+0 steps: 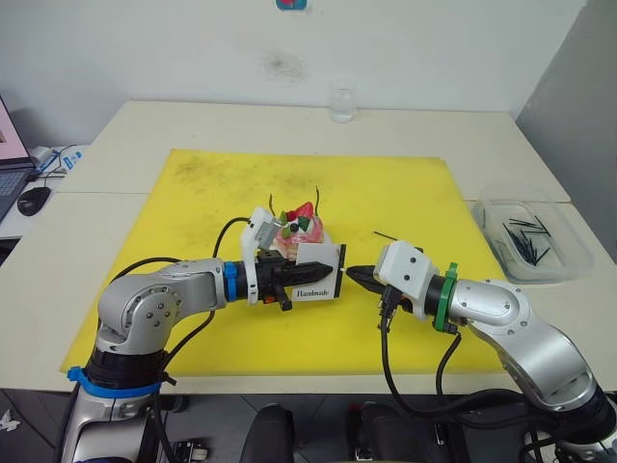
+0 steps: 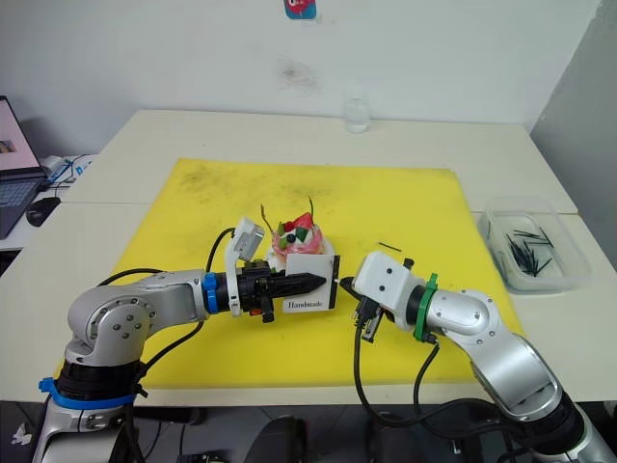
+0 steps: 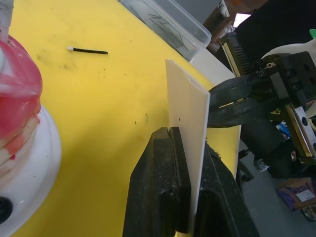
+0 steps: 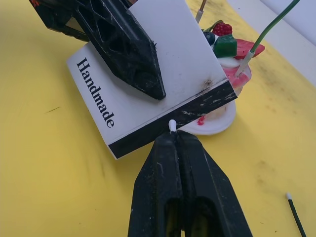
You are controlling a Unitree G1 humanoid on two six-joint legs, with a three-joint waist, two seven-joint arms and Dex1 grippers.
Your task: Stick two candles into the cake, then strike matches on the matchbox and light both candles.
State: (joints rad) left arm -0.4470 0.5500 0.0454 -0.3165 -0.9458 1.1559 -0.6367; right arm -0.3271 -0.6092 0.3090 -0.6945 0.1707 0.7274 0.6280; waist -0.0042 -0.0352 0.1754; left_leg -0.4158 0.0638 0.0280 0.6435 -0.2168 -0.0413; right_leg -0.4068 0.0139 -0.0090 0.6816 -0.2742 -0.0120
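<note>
Setting: a pale worktop against a white wall, with a yellow mat spread on it and a clear glass at the far edge.
Cake: the cake sits mid-mat on its white plate, just behind the matchbox.
Candles: two thin tapers already stand in the cake, a green candle and a second candle to the left of it (its colour is hard to tell). No flame on either.
Left hand: the left hand is clamped on the matchbox, holding it upright on edge above the mat, black strip toward the right hand.
Right hand: the right hand is pinched together on a match, whose white tip pokes out and touches the black strip.
Spares: one loose match lies on the mat near the right hand; more lie in a clear tub at the right.
Progress: candle planting looks done. Striking is the step in hand. Lighting both candles is still to do.
</note>
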